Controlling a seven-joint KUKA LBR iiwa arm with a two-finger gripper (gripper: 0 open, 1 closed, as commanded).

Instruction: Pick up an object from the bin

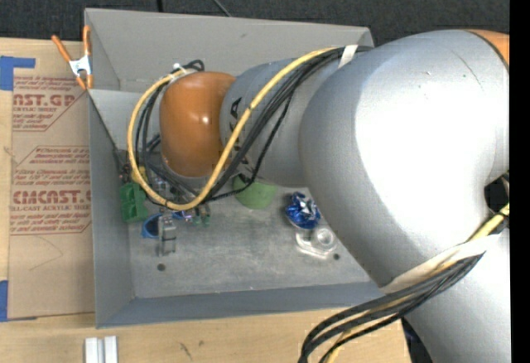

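Observation:
My gripper (168,239) reaches down at the bin's left side, under the arm's orange cover, with its tip close to the floor. A small blue thing (151,227) lies right beside it on the left, partly hidden by the wrist. A green block (131,202) stands just above that, against the left wall. Whether anything is in the gripper is hidden.
A pale green rounded thing (256,195) lies mid-bin, half under the arm. To its right are a blue and white crumpled thing (302,210) and a clear plastic piece (318,242). The arm covers the bin's back and right.

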